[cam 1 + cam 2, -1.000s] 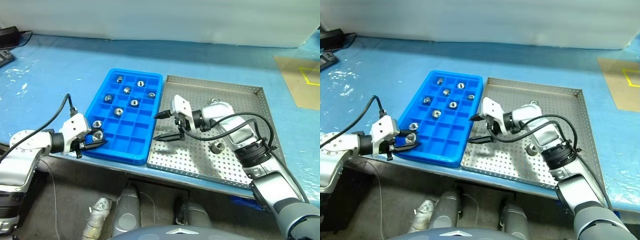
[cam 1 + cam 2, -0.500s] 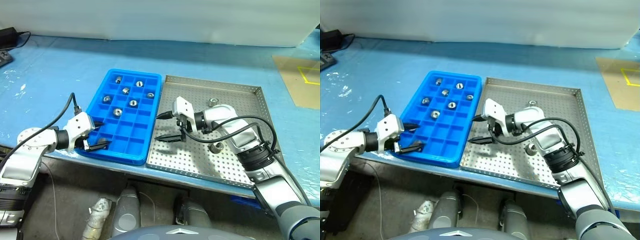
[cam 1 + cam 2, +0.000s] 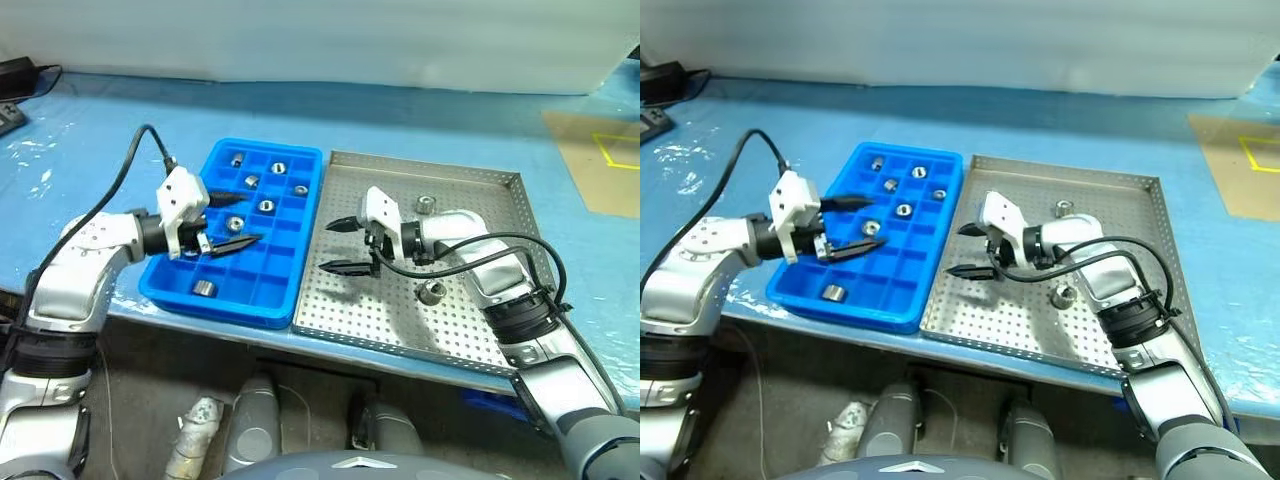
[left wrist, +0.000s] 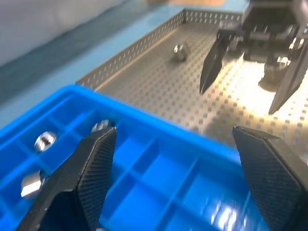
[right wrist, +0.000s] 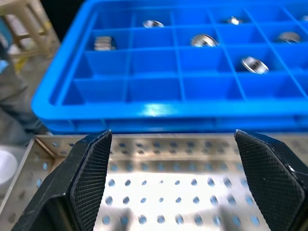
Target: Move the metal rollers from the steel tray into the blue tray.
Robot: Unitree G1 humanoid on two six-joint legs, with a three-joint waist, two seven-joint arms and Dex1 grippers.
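The near right corner of the steel tray (image 3: pixel 440 330) is being covered by the robot's right arm. One of the metal rollers (image 3: pixel 433 292) is being partly hidden behind that arm. The roller (image 4: pixel 180 51) near the tray's far edge is being blurred in the left wrist view. The blue tray (image 5: pixel 144 110) is being cut off by the right wrist view's edges.

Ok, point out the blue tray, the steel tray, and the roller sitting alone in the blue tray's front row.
blue tray (image 3: pixel 168 290): left eye view, front left rim.
steel tray (image 3: pixel 527 205): left eye view, right rim.
front-row roller (image 3: pixel 203 288): left eye view, its top face.
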